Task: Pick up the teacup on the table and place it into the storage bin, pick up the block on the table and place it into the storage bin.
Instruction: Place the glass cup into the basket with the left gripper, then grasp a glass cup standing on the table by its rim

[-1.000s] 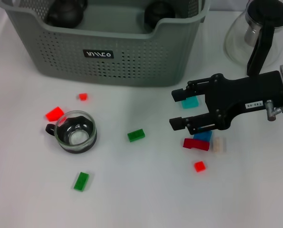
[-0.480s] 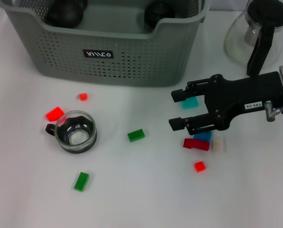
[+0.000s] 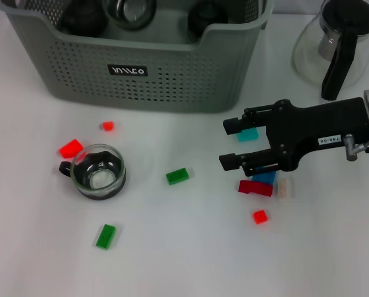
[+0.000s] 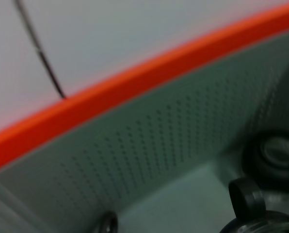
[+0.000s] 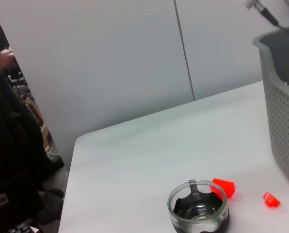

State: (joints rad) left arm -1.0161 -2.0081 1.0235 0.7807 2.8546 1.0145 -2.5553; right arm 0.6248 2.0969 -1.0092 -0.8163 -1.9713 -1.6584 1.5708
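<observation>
A glass teacup with a black handle stands on the white table at the left; it also shows in the right wrist view. The grey-green storage bin stands at the back and holds dark round items and a second glass teacup. The left wrist view looks into the bin, with a teacup handle close by; the left gripper itself is out of view. My right gripper is open and empty above the table, right of a green block and beside a teal block.
Loose blocks lie around: red, small red, green, dark red, blue, cream, small red. A glass teapot with a black handle stands at the back right.
A glass teacup has come into view inside the bin at its far side. The right gripper has barely moved and stays open. The table teacup and blocks have not moved.
</observation>
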